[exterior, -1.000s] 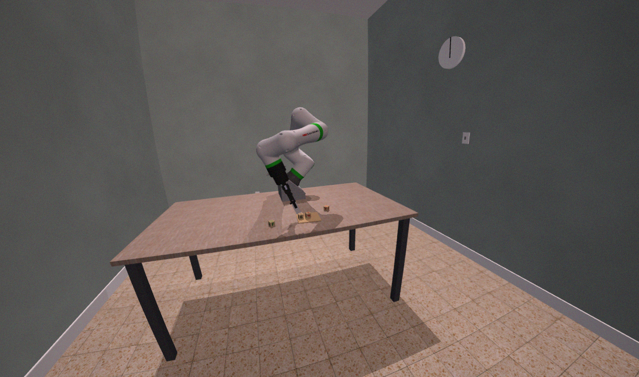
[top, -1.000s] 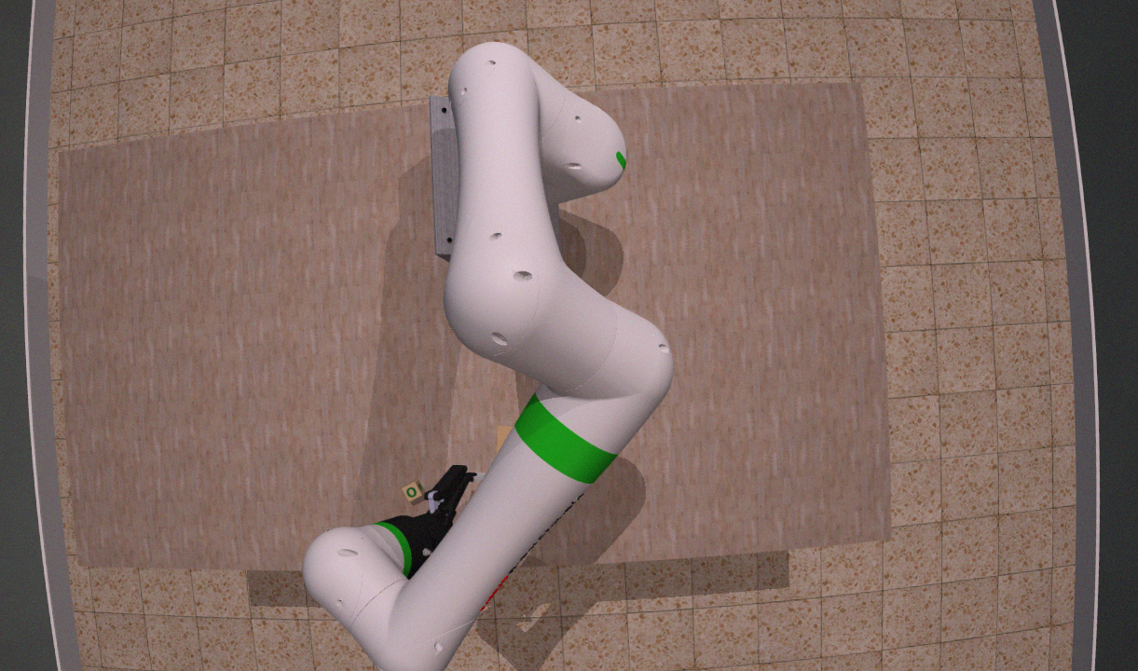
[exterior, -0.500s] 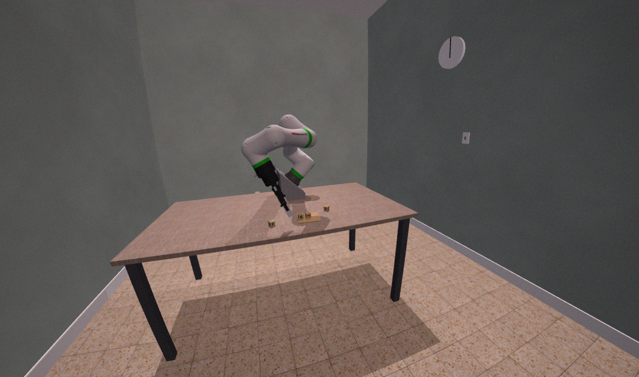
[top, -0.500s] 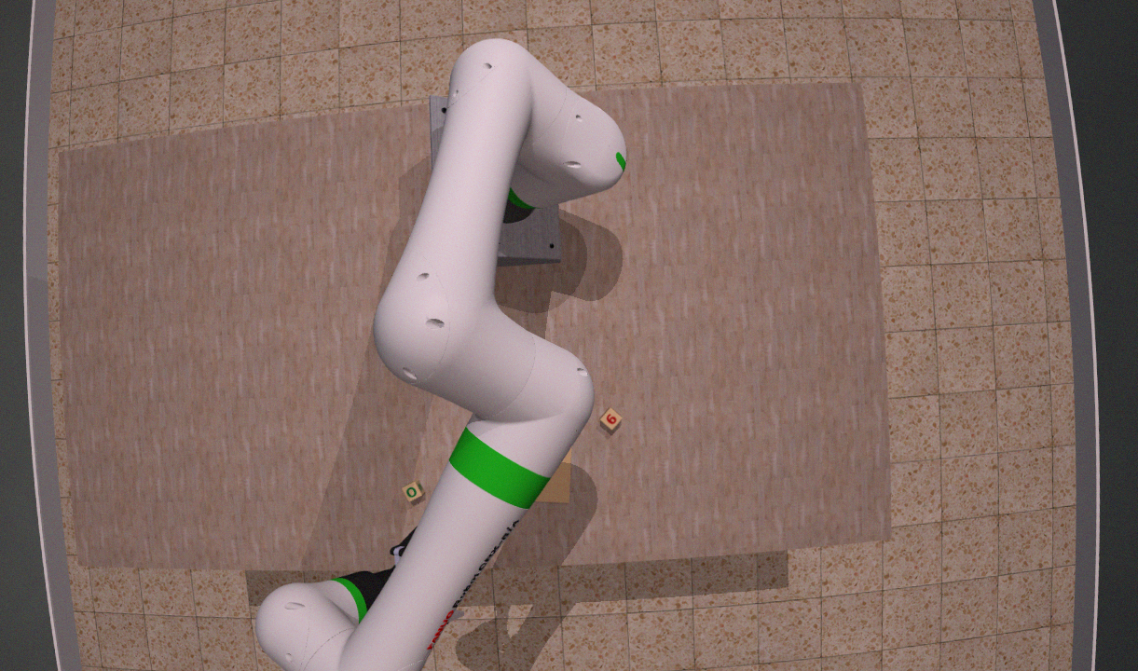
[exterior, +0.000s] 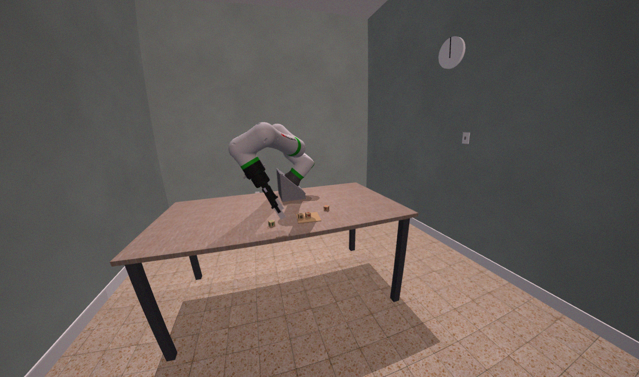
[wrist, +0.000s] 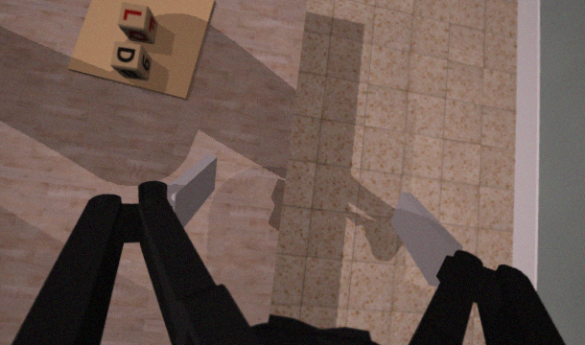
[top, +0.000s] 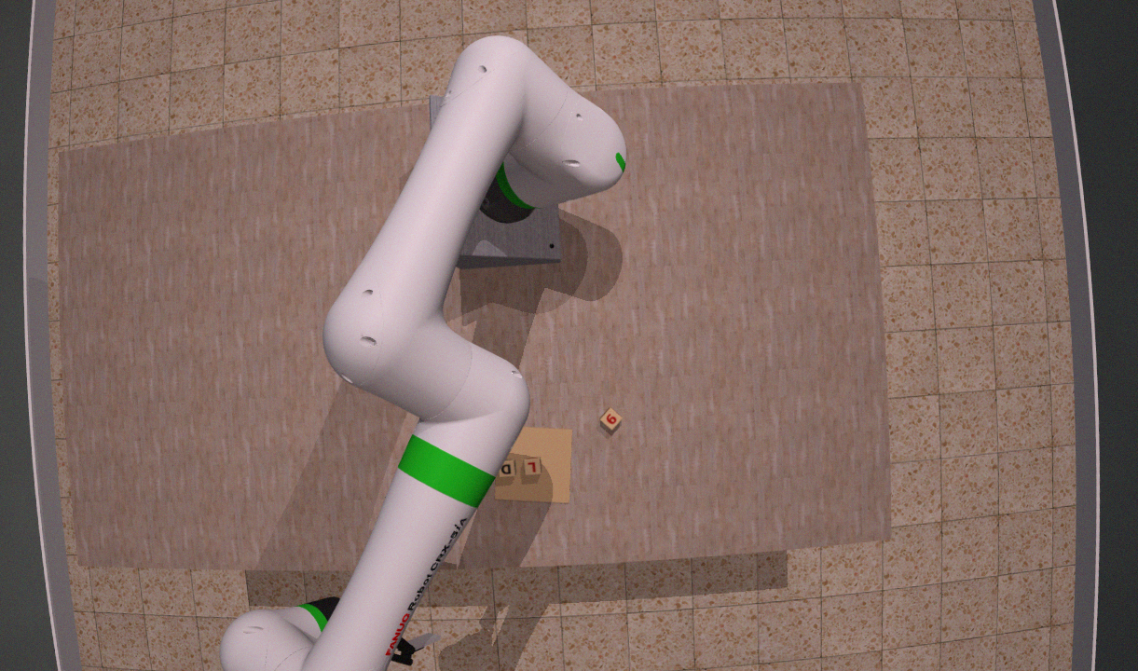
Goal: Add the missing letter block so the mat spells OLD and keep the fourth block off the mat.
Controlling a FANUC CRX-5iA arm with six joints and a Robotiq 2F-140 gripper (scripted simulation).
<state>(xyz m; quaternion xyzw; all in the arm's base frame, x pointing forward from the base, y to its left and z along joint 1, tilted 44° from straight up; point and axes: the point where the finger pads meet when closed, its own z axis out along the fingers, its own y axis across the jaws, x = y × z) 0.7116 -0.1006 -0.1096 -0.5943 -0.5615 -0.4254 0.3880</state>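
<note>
A tan mat [top: 542,465] lies near the table's front edge. It carries a block with a red L [top: 530,467] on top and a block with a black D [top: 507,469] on top, close side by side. Both show in the wrist view, L [wrist: 138,23] and D [wrist: 130,59], on the mat [wrist: 144,45]. A third block [top: 610,419] with a red mark on top lies off the mat. A fourth block [exterior: 271,224] lies off the mat on its other side; my arm hides it from above. My gripper [wrist: 307,191] [exterior: 278,210] is open and empty, tilted above the table's front edge, high up and out past the fourth block.
The grey base wedge [exterior: 288,187] stands at the back of the table. The arm's forearm [top: 439,500] crosses over the mat's edge in the top view. The table's front edge runs under the gripper, with tiled floor beyond it.
</note>
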